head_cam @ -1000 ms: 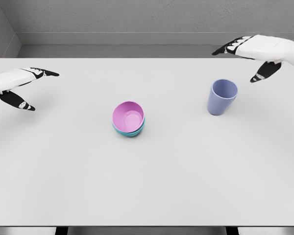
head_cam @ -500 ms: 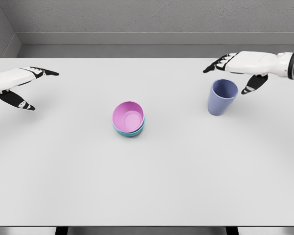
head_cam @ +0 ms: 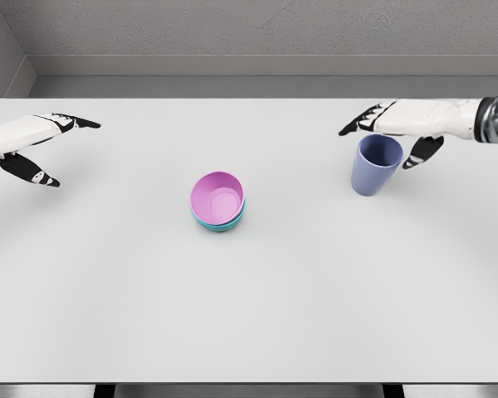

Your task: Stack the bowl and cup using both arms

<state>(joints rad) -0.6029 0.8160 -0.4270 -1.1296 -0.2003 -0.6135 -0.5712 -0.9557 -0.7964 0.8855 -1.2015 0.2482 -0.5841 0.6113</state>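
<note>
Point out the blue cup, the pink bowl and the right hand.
blue cup (head_cam: pixel 373 172), head view, on its outer wall.
pink bowl (head_cam: pixel 217 197), head view, on its inner surface.
right hand (head_cam: pixel 388 137), head view, midway between thumb and fingers.

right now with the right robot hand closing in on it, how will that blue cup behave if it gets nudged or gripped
The tall lavender-blue plastic cup stands upright on its narrower base, so a sideways nudge near the rim would probably tip it, and it might then roll. It looks thin-walled and empty, so likely light and stiff. Its smooth tapered wall may slip downward through the open right robot hand unless gripped firmly.
</note>
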